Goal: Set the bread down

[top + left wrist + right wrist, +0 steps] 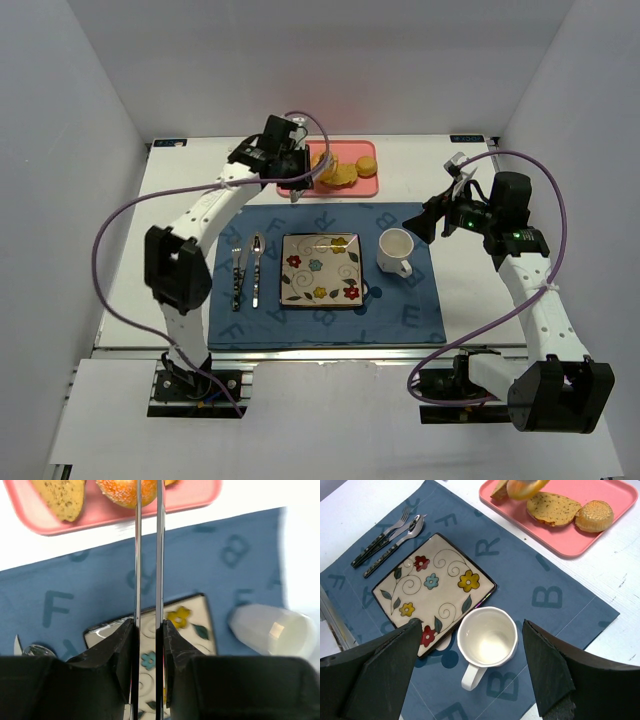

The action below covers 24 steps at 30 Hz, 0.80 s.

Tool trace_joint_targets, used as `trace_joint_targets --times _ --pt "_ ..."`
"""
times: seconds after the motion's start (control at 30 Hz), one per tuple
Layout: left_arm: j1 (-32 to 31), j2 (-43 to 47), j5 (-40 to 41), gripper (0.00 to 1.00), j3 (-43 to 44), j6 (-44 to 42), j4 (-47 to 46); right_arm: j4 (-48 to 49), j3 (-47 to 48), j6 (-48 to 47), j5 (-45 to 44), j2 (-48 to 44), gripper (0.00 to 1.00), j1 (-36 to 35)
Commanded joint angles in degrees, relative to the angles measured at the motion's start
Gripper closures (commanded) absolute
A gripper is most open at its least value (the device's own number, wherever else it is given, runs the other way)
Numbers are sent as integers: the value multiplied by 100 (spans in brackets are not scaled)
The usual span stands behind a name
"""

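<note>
Left claw (316,172) hangs over the pink tray (368,187) at the far side of the tabletop (465,290), its long thin jaws drawn nearly together. From where I stand they look pinched on the round orange bun (117,491), taking only a narrow bite of it rather than spanning it. A seeded slice (552,507) and a small muffin (594,515) lie beside it on the tray.

The flowered plate (320,268) waits on the blue placemat (400,310), well apart from the tray.

My worry is the grip: soft bread held on so little may tear or slip on the way across and drop short onto the mat. Squeezing harder would only crush it.

The right claw (432,224) hovers wide open near the white mug (396,250), just beside the plate, so a loose carry might clip either.
</note>
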State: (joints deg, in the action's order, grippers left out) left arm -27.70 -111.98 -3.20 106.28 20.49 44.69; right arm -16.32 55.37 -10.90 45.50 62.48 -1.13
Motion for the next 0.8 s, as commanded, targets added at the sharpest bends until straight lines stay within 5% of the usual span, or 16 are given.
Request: trace_joint_targets --times 0.0,0.3,0.53,0.63,0.77 --pt "55 1151 -628 95 -360 43 -530 137 8 35 161 -122 14 25" --pt "63 3067 -1883 98 -3250 26 -550 129 52 35 188 -87 14 33" --pt "-112 4166 -2123 94 -4219 -256 233 155 79 140 355 54 14 25" --pt "-148 4255 -2079 87 -4378 -317 383 173 96 175 407 98 14 33" --pt "-297 4238 -1869 52 -4405 -326 453 155 140 149 425 98 14 33"
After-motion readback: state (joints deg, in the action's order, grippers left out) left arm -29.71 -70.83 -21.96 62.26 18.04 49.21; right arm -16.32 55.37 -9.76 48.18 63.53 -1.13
